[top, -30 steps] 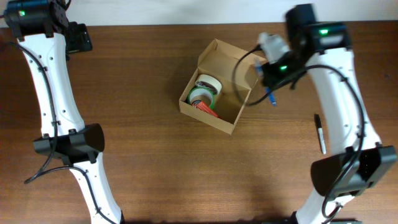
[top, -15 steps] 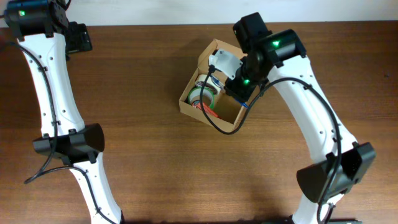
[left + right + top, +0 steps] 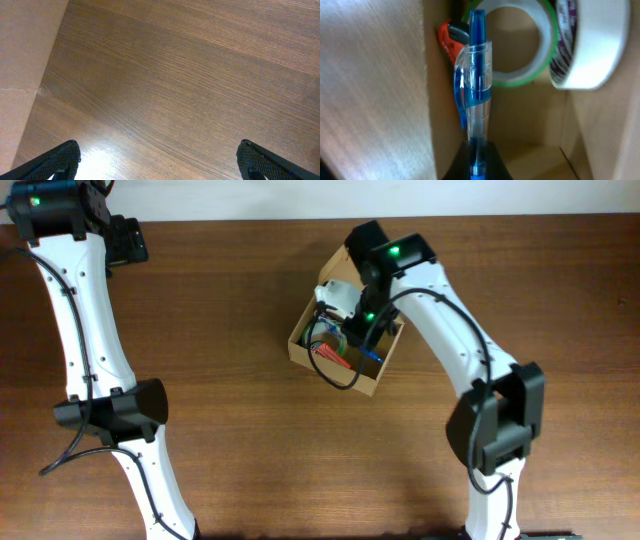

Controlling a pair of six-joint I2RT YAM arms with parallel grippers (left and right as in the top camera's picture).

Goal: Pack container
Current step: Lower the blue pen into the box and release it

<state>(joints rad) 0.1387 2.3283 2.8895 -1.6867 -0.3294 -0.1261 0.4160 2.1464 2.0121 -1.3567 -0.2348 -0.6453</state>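
Right claw (image 3: 479, 162) grips the blue pen (image 3: 477, 90), its long axis pointing into the box (image 3: 335, 272) at mid worktop (image 3: 250, 430), beside the tape rolls (image 3: 592, 47); left claw (image 3: 157, 162) gapes wide, far left, well apart.

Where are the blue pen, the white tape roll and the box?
blue pen (image 3: 478, 75), right wrist view, on its clear clip.
white tape roll (image 3: 592, 45), right wrist view, on its outer side.
box (image 3: 333, 270), overhead view, on its open flap.
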